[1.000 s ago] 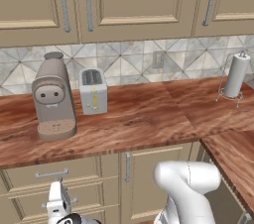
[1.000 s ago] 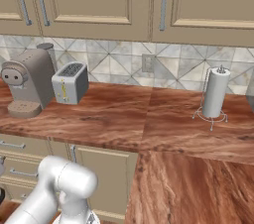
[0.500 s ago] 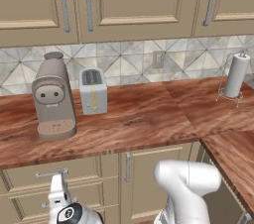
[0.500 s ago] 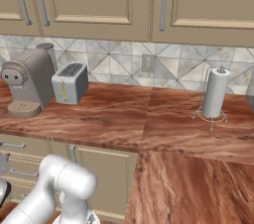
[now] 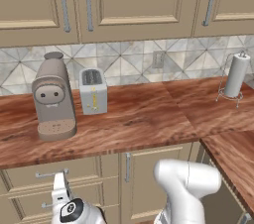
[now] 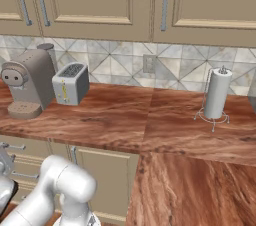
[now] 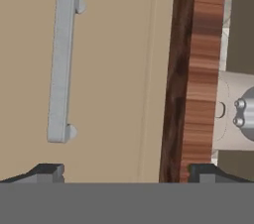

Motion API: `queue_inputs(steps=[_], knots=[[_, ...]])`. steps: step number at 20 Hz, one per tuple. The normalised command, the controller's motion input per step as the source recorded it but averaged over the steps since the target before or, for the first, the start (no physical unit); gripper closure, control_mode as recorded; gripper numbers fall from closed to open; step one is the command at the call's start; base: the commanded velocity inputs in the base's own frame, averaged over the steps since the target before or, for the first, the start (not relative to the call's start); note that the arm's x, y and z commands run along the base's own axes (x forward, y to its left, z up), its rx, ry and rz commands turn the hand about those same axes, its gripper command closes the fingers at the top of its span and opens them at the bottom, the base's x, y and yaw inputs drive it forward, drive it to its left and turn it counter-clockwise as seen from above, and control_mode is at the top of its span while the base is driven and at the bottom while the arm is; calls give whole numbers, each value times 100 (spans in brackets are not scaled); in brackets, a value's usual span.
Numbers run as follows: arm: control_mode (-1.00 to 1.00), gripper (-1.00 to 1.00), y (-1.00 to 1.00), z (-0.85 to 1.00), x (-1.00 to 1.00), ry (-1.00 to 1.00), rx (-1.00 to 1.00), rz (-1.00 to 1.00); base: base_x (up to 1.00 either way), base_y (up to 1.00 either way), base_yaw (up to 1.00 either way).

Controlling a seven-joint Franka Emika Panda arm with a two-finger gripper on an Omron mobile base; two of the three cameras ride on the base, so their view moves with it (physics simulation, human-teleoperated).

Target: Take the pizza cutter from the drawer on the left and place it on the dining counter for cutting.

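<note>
I have the gripper (image 7: 124, 171) low at lower left of the left base view, fingers spread wide, empty. Drawer (image 7: 109, 69) shut, its handle (image 7: 62, 64) upper left in hand view, apart from both tips.

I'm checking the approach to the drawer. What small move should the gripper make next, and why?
Probably shift sideways toward the silver handle and close in: the open gripper faces the shut drawer, but the handle lies off to one side of the gap between its fingertips.
</note>
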Motion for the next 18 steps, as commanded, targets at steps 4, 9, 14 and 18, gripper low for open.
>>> queue_inputs(steps=[4, 9, 14, 18], knots=[[-100, -100, 14, -29, 6, 0, 0, 2, 0, 0, 0], [-100, -100, 31, -25, 11, 4, 0, 1, 0, 0, 0], [-100, -100, 29, -20, 19, 4, 0, 0, 0, 0, 0], [-100, -100, 21, -32, 22, 4, 0, 0, 0, 0, 0]])
